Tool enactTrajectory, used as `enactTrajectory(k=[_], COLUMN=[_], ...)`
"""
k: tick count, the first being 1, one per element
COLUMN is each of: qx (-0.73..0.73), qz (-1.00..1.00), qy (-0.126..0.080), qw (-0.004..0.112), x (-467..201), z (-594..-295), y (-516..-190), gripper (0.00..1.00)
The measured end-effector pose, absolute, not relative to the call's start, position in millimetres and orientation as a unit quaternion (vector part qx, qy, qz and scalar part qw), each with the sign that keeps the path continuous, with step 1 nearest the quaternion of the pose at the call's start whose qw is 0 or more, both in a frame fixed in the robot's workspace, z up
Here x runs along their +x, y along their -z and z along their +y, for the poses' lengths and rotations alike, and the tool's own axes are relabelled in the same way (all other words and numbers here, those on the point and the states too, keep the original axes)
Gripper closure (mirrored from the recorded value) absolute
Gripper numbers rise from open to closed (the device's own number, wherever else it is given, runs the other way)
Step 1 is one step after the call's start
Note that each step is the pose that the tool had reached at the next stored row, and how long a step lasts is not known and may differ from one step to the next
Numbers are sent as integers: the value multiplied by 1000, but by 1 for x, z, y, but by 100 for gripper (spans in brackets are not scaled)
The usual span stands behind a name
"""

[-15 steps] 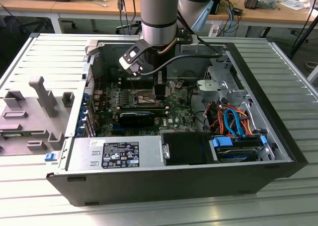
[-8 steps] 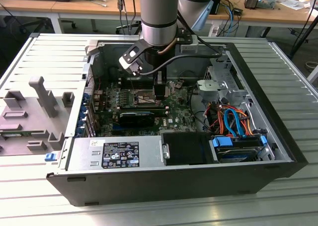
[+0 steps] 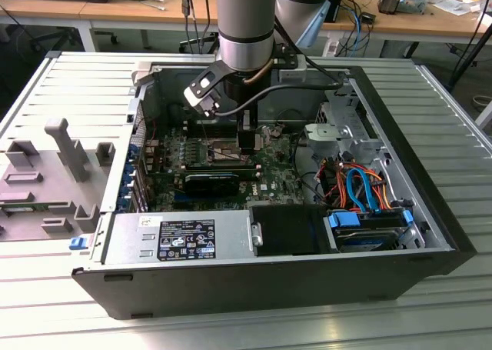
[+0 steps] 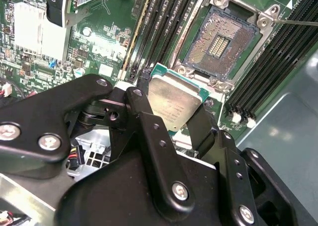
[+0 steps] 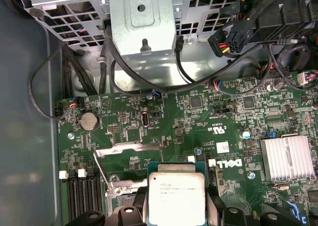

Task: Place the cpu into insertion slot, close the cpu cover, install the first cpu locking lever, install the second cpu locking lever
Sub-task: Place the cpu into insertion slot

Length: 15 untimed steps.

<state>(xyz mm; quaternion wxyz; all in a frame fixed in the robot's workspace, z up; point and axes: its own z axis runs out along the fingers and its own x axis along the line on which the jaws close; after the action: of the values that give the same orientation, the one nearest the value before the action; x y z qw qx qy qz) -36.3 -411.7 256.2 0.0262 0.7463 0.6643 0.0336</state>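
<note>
I am pinching the small, flat, square silver-grey cpu [image 4: 175, 98] in my black two-finger gripper [image 4: 170, 106], inside the open black computer case [image 3: 269, 285].
The fingers are pressing on the chip's opposite edges. I am holding it over the green motherboard [image 4: 109, 42], just beside the insertion slot [image 4: 226, 42], a square socket with a dark brownish centre and silvery metal frame, which is lying uncovered; the chip is not sitting in it.

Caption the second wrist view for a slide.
The gripper holds the cpu near the open, empty insertion slot of the green motherboard.
</note>
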Motion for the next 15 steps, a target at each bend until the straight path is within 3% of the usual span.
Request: enactTrajectory(k=[15], qx=[756], qz=[653], qy=[-33], qw=[27], x=[-36], z=[-412], y=[-256], gripper=[45])
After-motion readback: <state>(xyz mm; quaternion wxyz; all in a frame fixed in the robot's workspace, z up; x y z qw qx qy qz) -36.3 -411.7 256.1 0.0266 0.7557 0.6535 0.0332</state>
